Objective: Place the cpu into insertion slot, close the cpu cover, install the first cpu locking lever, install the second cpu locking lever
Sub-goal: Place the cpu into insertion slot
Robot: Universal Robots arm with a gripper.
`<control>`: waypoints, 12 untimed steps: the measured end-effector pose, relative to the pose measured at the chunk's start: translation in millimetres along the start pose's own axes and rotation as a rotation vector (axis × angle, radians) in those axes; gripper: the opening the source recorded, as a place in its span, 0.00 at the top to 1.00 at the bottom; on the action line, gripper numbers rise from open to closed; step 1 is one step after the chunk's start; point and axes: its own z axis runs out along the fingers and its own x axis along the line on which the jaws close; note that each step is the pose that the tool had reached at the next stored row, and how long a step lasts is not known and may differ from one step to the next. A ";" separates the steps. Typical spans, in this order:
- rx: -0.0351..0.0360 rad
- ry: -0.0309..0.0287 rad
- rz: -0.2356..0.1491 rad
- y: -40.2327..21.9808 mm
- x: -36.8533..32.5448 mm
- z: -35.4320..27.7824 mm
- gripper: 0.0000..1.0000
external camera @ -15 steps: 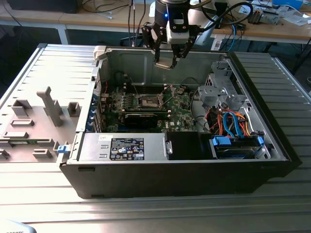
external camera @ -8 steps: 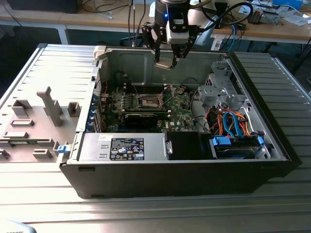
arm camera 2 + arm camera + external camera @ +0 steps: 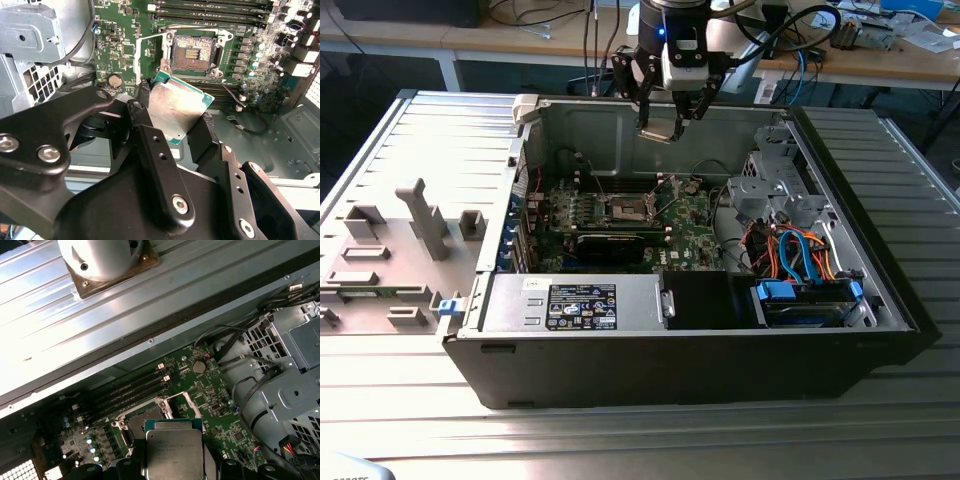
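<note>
My gripper (image 3: 665, 118) hangs above the open computer case, shut on the cpu (image 3: 658, 130). The cpu (image 3: 177, 107) is a flat silvery square with a green edge, pinched on two sides by the black fingers (image 3: 142, 100). Its printed metal top shows in the first wrist view (image 3: 172, 452). Below it on the green motherboard lies the insertion slot (image 3: 194, 52), bare, with a dark centre and silver rim (image 3: 625, 208). The cpu cover (image 3: 149, 55) stands swung open beside the slot. The cpu is well above the slot and not touching it.
A silvery-grey power supply (image 3: 580, 305) lines the case's near side. A metal drive cage (image 3: 770, 190) and blue cables (image 3: 800, 250) fill the exterior view's right. A long black expansion card (image 3: 610, 245) lies near the slot. Grey fixture blocks (image 3: 420, 220) stand outside the case.
</note>
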 end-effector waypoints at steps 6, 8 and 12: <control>-0.0001 -0.0004 0.004 0.0 0.0 0.1 0.45; -0.0002 -0.0006 0.005 0.0 0.0 0.1 0.45; -0.0002 -0.0009 0.009 0.0 0.0 0.2 0.45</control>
